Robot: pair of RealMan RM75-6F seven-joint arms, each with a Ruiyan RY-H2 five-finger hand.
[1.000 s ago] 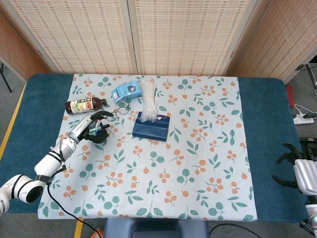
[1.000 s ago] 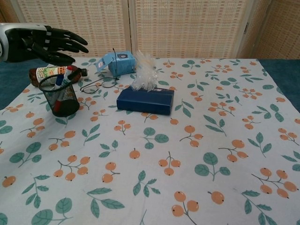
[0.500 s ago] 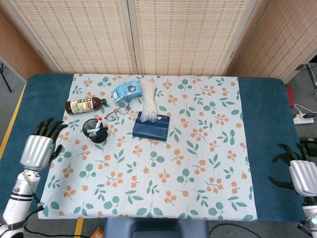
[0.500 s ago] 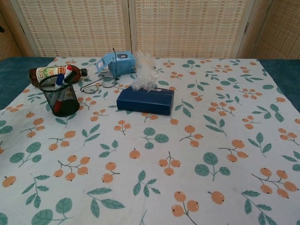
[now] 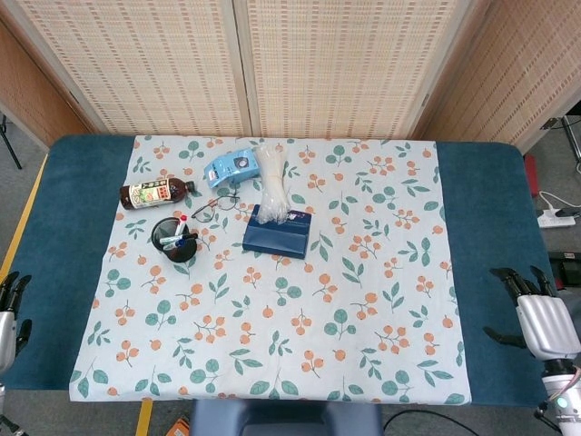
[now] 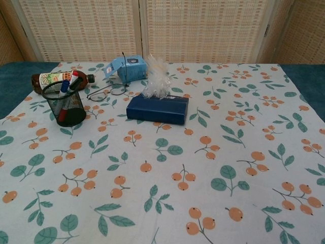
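Right hand (image 5: 541,320) open, blue table (image 5: 64,209), floral cloth (image 5: 363,300), wicker screens (image 5: 336,64)

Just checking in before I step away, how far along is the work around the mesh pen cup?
Done, it seems: markers stand in the upright mesh pen cup. In hand: nothing; left hand and right hand are open at the table's near corners. Left, perhaps: the bottle on its side and the glasses beside the cup.

Mesh pen cup (image 6: 67,108) w/ markers, probably
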